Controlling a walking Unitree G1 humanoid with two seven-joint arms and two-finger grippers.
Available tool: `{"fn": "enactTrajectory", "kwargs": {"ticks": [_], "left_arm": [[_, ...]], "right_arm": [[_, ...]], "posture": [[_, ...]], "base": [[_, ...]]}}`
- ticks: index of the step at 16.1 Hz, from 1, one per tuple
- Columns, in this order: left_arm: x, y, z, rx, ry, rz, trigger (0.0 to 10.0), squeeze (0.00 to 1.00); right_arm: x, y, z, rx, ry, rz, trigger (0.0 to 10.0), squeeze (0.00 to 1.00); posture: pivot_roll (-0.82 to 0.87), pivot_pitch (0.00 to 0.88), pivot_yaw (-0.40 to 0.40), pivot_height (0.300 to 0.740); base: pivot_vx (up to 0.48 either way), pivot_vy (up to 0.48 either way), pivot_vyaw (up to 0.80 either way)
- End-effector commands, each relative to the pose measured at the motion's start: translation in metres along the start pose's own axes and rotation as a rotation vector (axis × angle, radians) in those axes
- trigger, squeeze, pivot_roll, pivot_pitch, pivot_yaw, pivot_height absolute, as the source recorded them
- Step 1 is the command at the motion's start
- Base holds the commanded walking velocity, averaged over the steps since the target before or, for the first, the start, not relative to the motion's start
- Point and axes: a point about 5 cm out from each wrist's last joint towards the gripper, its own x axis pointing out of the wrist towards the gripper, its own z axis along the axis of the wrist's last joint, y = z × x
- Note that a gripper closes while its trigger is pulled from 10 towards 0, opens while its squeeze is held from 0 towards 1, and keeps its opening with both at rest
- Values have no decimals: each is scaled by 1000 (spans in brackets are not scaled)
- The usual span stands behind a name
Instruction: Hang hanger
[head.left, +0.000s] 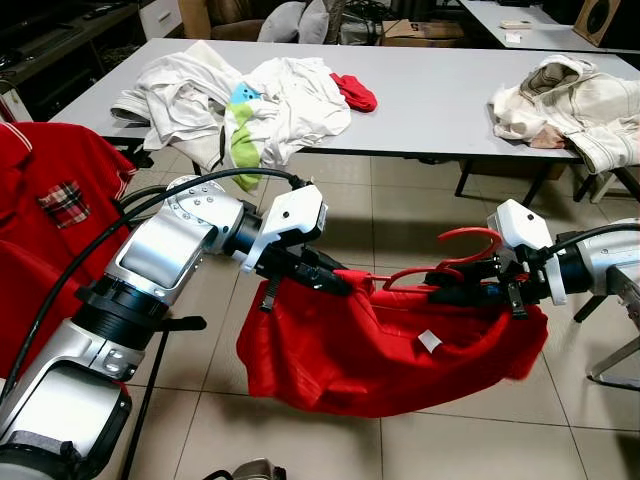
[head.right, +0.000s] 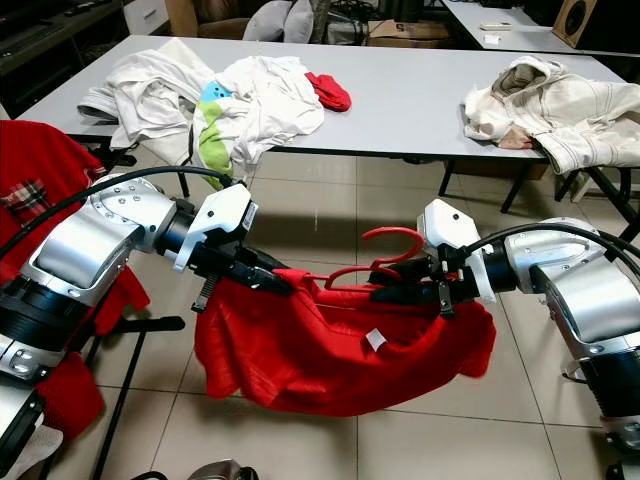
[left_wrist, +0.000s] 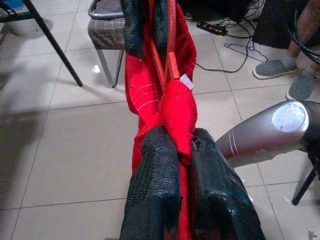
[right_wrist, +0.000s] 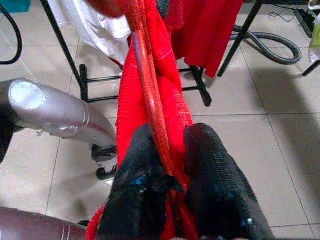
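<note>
Grey table (head.left: 420, 110) with heaped white clothes (head.left: 250, 100), cream jacket (head.left: 575, 105), tiled floor (head.left: 400, 210).

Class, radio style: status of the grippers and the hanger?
Left gripper shut on shirt. Right gripper shut on hanger and shirt. Shirt slung between them above floor. Nothing in the way.

I see a bright red fabric shirt (head.left: 380, 350) on a red plastic hanger (head.left: 455, 255), black gripper fingers (left_wrist: 155, 185), silver arms, a grey tabletop (head.left: 430, 95) with white crumpled clothes (head.left: 250, 100), and a beige tiled floor (head.left: 300, 430).
</note>
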Motion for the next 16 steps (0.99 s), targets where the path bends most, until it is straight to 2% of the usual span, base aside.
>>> {"fn": "enactTrajectory", "kwargs": {"ticks": [1,5,6,9,10,11,14,16], "left_arm": [[-5,3,11,47,-7,13,0,0],[-9,7,10,54,-7,42,0,0],[-10,8,10,62,-9,60,10000,0],[-10,11,16,27,-84,63,10000,0],[-10,11,17,24,-102,52,10000,463],[-12,11,18,21,-113,50,10000,1000],[-19,10,21,31,-147,58,10000,1000],[-26,9,22,20,-178,56,10000,0]], "right_arm": [[1,-1,5,-22,-1,-4,0,0],[1,0,7,-23,-22,3,0,0],[1,0,8,-24,-27,2,0,0],[3,1,8,-22,-39,0,0,0],[3,1,8,-19,-44,-3,0,0],[3,2,8,-16,-48,-9,0,0],[4,-2,5,-5,-56,-87,0,0],[6,-5,5,12,-70,-146,0,0]], "posture": [[-83,0,25,740],[-82,0,27,740],[-82,0,27,740],[-83,0,28,740],[-83,0,28,740],[-83,0,28,740],[-80,0,27,740],[-79,0,24,740]], "base": [[0,0,0],[0,0,0],[0,0,0],[0,0,0],[0,0,0],[0,0,0],[0,0,0],[0,0,0]]}}
